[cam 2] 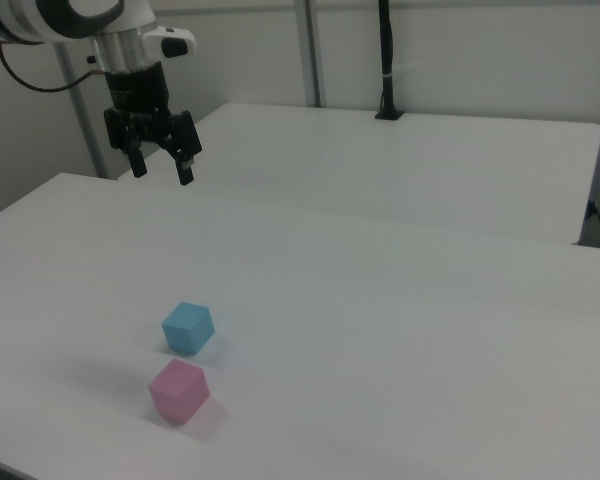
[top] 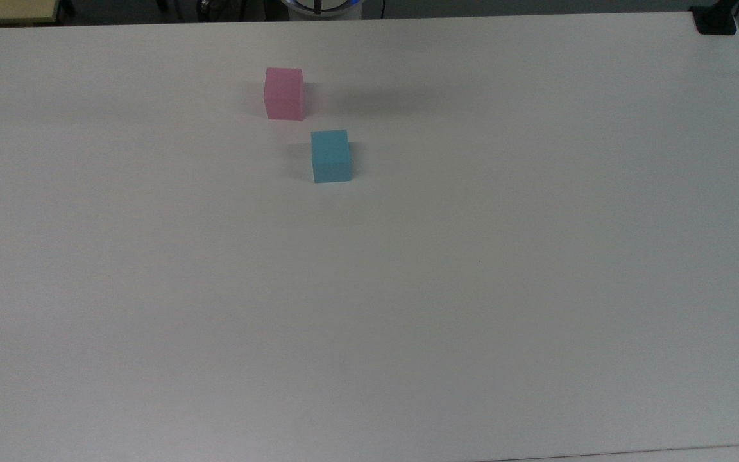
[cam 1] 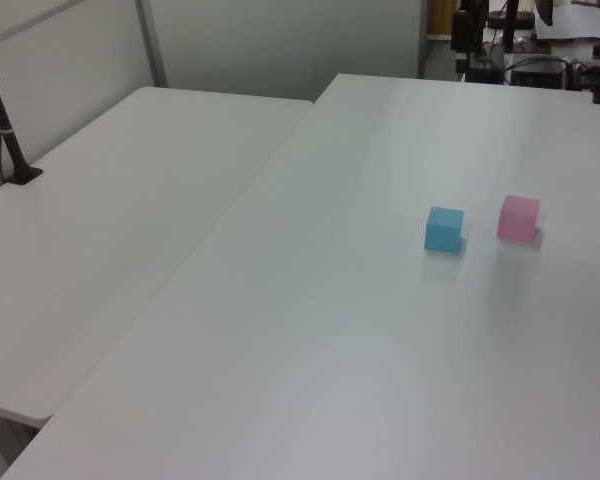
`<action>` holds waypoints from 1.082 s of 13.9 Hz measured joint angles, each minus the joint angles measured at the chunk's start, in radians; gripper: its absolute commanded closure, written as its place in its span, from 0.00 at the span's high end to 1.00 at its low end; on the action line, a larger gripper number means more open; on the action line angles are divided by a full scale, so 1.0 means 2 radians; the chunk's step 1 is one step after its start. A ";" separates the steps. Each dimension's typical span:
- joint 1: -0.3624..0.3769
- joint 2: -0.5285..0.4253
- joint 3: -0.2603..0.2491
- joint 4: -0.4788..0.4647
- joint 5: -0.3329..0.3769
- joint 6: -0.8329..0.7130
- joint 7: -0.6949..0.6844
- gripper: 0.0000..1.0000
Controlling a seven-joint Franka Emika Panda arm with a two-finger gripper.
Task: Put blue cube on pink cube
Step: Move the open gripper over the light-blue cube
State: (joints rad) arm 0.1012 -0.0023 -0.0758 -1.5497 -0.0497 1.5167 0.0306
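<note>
Both cubes (cam 2: 188, 327) (cam 2: 178, 391) well below tool (cam 2: 161, 166).

I work in what looks like a robotics lab: plain white tables (cam 1: 310, 330) pushed edge to edge, bare pale partition walls (cam 1: 280, 40) behind them, a black camera pole (cam 2: 385, 60) clamped at twelve o'clock in the right view, and cabled equipment (cam 1: 530, 50) at one o'clock in the left view.
</note>
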 measured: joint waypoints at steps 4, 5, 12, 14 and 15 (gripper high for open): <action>0.001 -0.001 0.000 -0.004 0.000 -0.003 0.000 1.00; 0.002 -0.001 0.000 -0.005 0.000 -0.003 0.000 1.00; 0.003 -0.008 0.000 -0.018 0.000 -0.004 0.000 1.00; 0.003 -0.019 0.000 -0.034 0.000 -0.002 0.000 1.00; 0.004 -0.024 0.001 -0.045 0.000 0.002 0.000 1.00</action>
State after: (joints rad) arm 0.1089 -0.0497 -0.0740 -1.6393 -0.0494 1.5212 0.0309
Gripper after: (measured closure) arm 0.000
